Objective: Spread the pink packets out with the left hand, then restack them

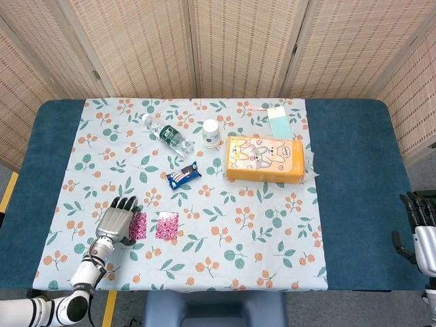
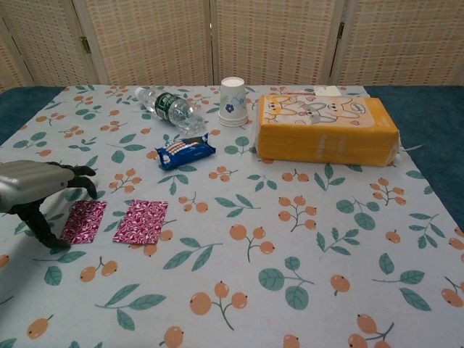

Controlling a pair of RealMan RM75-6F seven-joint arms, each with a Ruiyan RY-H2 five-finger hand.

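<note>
Two pink packets (image 2: 140, 221) (image 2: 83, 221) lie flat side by side, apart, near the table's front left: the spread looks done. The left hand (image 2: 36, 190) rests just beside them, fingers loosely curved, holding nothing, placed to gather them.

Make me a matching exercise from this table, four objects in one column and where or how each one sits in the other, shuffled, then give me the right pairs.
Things:
1. water bottle
2. paper cup
3. pink packets
4. left hand

States or places:
A. flat on the cloth, side by side, not stacked
B. beside the outer packet, holding nothing
C. lying on its side near the far edge
D. standing upside down next to the orange tissue pack

Pairs: 1-C, 2-D, 3-A, 4-B
</note>
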